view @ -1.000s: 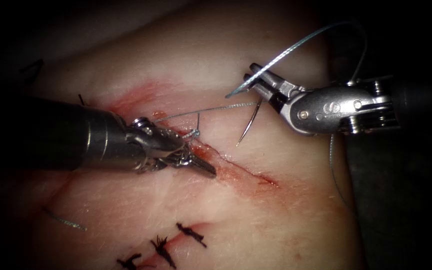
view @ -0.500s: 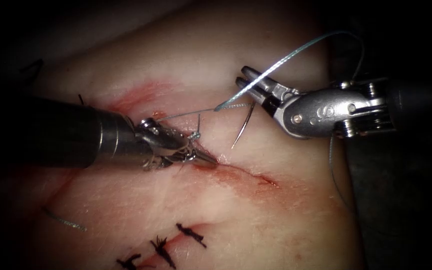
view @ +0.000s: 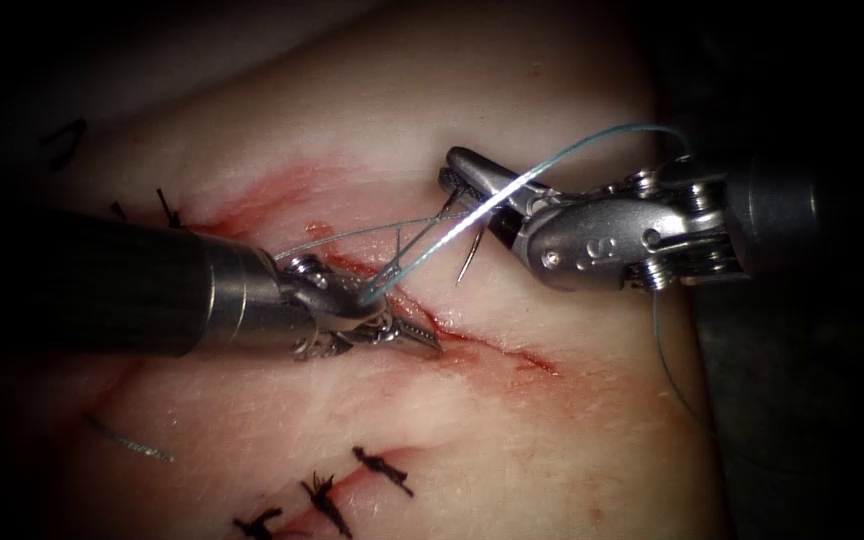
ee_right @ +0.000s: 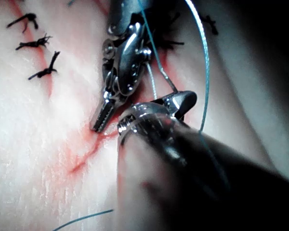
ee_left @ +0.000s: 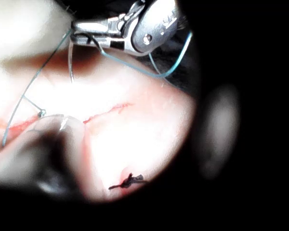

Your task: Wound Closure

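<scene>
R tool (view: 467,172) pinches needle (view: 470,252) near swaged end, point hanging free below its jaws, not in tissue (view: 372,120). Thread (view: 552,165) drapes over it. L tool (view: 414,338) jaws pressed together, I see nothing held, tip at cut (view: 497,348). Dark stitches (view: 382,467) done; cut beyond L tip open.

Right tool (view: 472,185) clamped shut, left tool (view: 414,338) closed, low.

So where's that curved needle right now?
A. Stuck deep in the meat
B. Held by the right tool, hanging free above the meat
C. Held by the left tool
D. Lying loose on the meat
B: the right tool grips the needle near its blunt end, its point hanging clear of the tissue.
</scene>
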You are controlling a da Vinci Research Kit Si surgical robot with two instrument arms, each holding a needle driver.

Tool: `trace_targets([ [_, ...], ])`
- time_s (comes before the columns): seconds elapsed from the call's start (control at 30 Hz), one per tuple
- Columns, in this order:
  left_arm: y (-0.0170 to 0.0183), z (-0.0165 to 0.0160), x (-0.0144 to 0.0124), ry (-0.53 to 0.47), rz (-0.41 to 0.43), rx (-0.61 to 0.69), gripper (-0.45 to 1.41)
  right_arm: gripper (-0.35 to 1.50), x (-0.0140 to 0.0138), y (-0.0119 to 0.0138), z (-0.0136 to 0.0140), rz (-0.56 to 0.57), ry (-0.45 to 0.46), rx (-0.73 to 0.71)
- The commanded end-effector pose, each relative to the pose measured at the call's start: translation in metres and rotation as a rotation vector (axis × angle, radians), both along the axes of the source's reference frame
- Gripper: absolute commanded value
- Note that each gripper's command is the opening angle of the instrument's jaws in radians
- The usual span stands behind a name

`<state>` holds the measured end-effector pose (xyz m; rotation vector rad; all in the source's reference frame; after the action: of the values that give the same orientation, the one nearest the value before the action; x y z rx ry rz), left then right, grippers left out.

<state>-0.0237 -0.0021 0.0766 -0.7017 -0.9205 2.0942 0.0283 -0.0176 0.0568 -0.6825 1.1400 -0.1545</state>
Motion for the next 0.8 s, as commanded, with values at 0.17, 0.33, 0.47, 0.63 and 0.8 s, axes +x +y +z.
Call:
trace_targets([
  [0.17,-0.0005,0.0010,-0.0001,0.022,0.009,0.005,0.10,-0.35,0.0010,-0.0006,0.0004,-0.008,0.005,-0.002],
  [0.33,-0.0004,0.0010,0.0002,0.035,0.017,0.002,0.12,-0.35,0.0011,-0.0015,0.0013,-0.020,0.003,-0.020],
  [0.47,-0.0004,0.0009,0.0003,0.033,0.018,0.003,0.20,-0.35,0.0013,-0.0020,0.0020,-0.031,0.002,-0.033],
  [0.63,-0.0003,0.0009,0.0004,0.033,0.019,0.004,0.22,-0.35,0.0021,-0.0025,0.0029,-0.055,0.000,-0.057],
  [0.8,-0.0003,0.0009,0.0004,0.033,0.019,0.004,0.22,-0.35,0.0023,-0.0025,0.0030,-0.062,-0.004,-0.068],
])
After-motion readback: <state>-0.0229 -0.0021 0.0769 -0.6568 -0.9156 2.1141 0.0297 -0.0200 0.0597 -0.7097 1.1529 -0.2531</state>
